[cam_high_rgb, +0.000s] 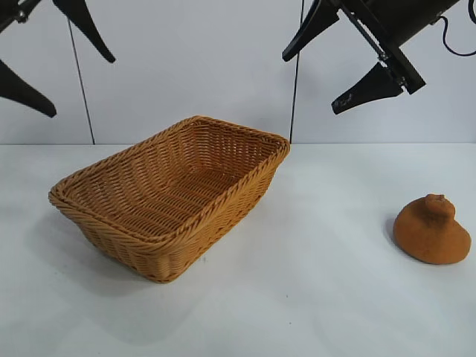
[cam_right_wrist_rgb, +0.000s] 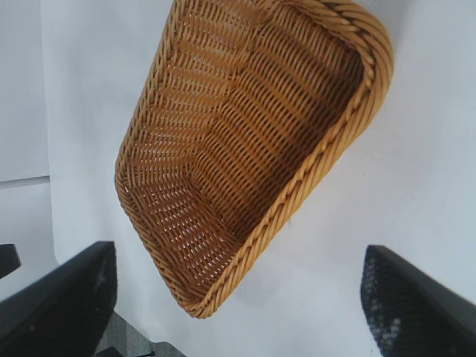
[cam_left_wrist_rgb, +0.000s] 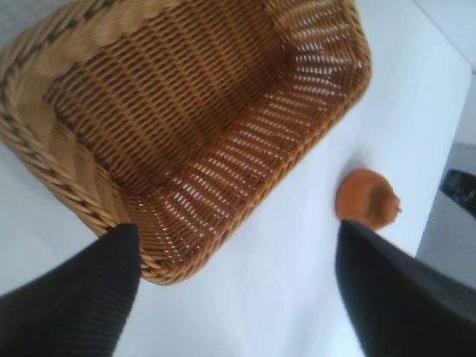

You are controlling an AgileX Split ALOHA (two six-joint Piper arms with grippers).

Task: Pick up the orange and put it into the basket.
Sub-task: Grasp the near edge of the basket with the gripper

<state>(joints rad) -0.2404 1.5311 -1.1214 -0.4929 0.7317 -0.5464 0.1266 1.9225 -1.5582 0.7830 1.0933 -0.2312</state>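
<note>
Exterior view, matte brownish-orange orange (cam_high_rgb: 432, 231), knobbly neck, beside wicker basket (cam_high_rgb: 160, 256)

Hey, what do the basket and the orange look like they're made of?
The basket looks like woven wicker or a plastic imitation: tan-orange strands, braided rim, light showing through the walls. The orange looks matte and slightly rough, with a knobbly neck; real fruit or a model, I can't tell.
</note>
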